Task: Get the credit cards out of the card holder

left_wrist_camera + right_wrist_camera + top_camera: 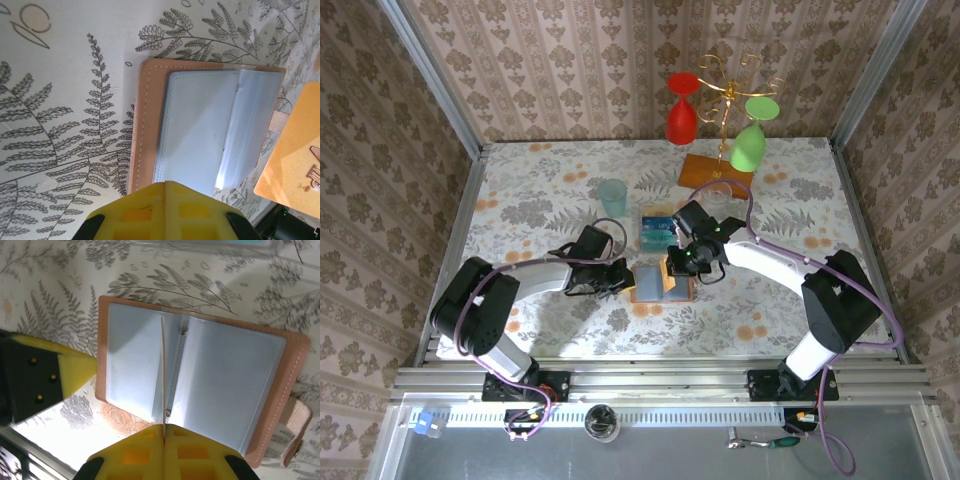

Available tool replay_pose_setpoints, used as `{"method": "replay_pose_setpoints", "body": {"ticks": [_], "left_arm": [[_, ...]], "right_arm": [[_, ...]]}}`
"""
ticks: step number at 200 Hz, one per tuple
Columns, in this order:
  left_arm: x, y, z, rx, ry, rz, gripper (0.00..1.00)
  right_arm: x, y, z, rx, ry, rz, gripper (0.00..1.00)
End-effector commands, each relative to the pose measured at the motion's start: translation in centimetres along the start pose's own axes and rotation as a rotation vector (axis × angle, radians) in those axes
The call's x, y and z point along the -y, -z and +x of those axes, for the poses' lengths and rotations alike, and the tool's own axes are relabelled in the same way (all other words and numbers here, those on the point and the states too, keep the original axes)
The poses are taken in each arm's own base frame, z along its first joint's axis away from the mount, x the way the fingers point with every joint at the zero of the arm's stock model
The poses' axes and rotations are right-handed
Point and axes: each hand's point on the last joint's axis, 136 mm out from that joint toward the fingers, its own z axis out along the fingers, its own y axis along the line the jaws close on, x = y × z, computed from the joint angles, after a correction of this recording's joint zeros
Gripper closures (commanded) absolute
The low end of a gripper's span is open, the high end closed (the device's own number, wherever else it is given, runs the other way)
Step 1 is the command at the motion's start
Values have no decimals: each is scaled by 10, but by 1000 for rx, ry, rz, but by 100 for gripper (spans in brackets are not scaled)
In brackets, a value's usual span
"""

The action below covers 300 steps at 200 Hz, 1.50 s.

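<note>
The card holder (648,286) lies open on the flowered table, tan edge around grey-blue pockets (200,130). My right gripper (678,268) is shut on an orange-tan credit card (669,277) held on edge above the holder's middle fold. That card shows as a thin line (163,370) in the right wrist view, between my shut fingers (164,429), and as an orange face (295,160) in the left wrist view. My left gripper (623,279) is shut, its yellow tip (165,186) over the holder's left edge (102,355). Blue and teal cards (657,229) lie stacked behind the holder.
A teal tumbler (611,197) and a clear glass (718,195) stand behind the holder. A gold glass rack on an orange wooden base (715,168) holds a red glass (682,110) and a green glass (750,140) at the back. Wallpapered walls frame the table.
</note>
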Motion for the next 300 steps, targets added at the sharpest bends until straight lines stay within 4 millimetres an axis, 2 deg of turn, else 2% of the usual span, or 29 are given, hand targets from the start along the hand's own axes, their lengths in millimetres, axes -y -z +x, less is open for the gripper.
{"method": "replay_pose_setpoints", "body": {"ticks": [1, 64, 101, 146, 207, 257, 300], "left_arm": [[-5, 7, 1, 16, -16, -7, 99], [-8, 14, 1, 35, -10, -7, 98], [-10, 16, 2, 39, -7, -8, 99], [-12, 19, 2, 40, -3, -12, 98], [-19, 25, -2, 49, 13, -20, 98], [-23, 31, -9, 57, 28, -25, 98], [-28, 32, -11, 54, 42, -30, 98]], "right_arm": [[1, 14, 1, -27, 225, 34, 96], [7, 38, -11, -68, 804, 135, 96], [10, 51, -33, -72, 1006, 224, 98], [6, 57, -71, -72, 1100, 246, 99], [9, 56, -127, -56, 1134, 257, 100], [12, 42, -161, -57, 1159, 262, 100], [18, 22, -181, -67, 1175, 269, 99]]}}
